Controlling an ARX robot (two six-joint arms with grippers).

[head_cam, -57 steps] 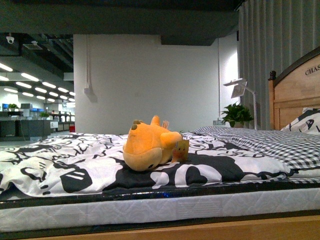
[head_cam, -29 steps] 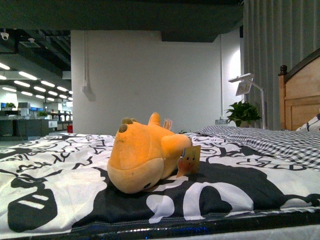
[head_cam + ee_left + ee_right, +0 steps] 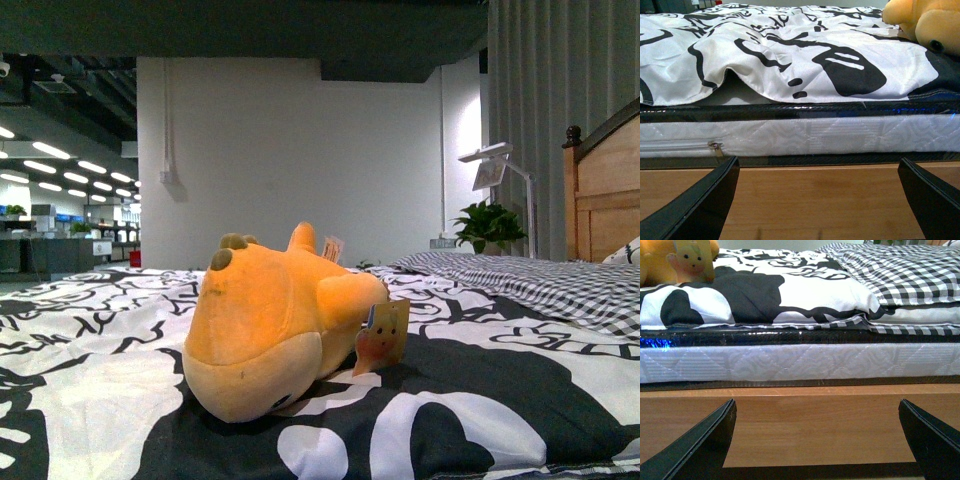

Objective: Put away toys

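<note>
Front view: plush toy (image 3: 280, 335) on bed (image 3: 90, 390) | left pincer (image 3: 817, 167), right pincer (image 3: 816, 407) gaping, empty, apart from it

Fuzzy matt plush toy (image 3: 270, 330); smooth cloth duvet (image 3: 90, 380) (slightly creased); quilted mattress (image 3: 790, 137); wood bed frame (image 3: 815, 425)

Spread hand (image 3: 816, 405) before mattress (image 3: 800, 362)

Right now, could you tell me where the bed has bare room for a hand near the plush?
Bare duvet lies left of the plush toy, and again between its paper tag and the checked bedding. The tag side is tight.
</note>
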